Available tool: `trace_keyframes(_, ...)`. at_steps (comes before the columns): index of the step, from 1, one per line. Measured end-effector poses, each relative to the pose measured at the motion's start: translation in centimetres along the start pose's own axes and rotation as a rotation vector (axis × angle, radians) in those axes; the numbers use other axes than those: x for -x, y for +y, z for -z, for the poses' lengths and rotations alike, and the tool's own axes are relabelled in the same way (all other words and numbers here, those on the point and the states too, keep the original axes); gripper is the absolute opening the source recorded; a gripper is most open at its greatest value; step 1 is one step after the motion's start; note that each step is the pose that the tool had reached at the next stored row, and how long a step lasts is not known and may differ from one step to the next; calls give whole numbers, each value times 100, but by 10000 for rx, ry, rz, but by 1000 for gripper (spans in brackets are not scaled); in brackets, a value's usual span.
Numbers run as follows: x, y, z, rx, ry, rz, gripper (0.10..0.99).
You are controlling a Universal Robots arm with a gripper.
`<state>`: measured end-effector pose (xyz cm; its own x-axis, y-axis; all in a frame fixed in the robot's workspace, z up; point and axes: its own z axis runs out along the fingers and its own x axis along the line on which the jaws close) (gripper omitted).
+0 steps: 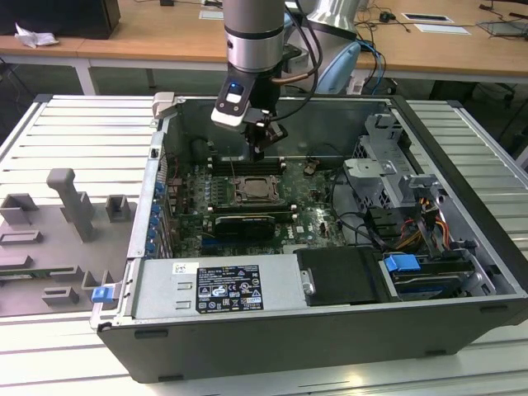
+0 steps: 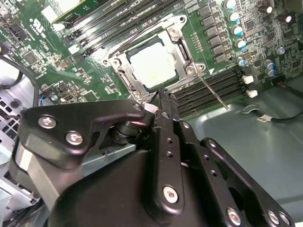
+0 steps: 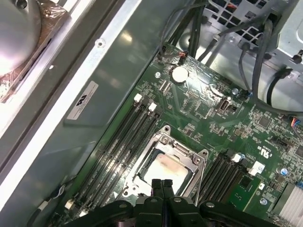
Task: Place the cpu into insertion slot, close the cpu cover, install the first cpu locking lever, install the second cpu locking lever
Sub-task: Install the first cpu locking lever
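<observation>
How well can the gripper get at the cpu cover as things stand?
Probably yes, easily. In the first wrist view the gripper hangs close above the cpu cover, which lies over the cpu, and nothing stands between them. The memory slots alongside lie low.

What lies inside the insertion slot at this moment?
The cpu lies in the insertion slot, its pale face showing through the window of the cpu cover. The frame hides its edges; the slot's floor under it is covered.

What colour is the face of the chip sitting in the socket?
Pale silvery beige. The chip shows best in the second wrist view.
</observation>
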<state>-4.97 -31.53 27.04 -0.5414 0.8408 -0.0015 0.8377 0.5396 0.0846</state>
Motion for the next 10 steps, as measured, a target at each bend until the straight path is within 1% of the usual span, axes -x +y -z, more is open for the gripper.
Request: trace_keyframes(10,0,0,0,1,57,672,106)
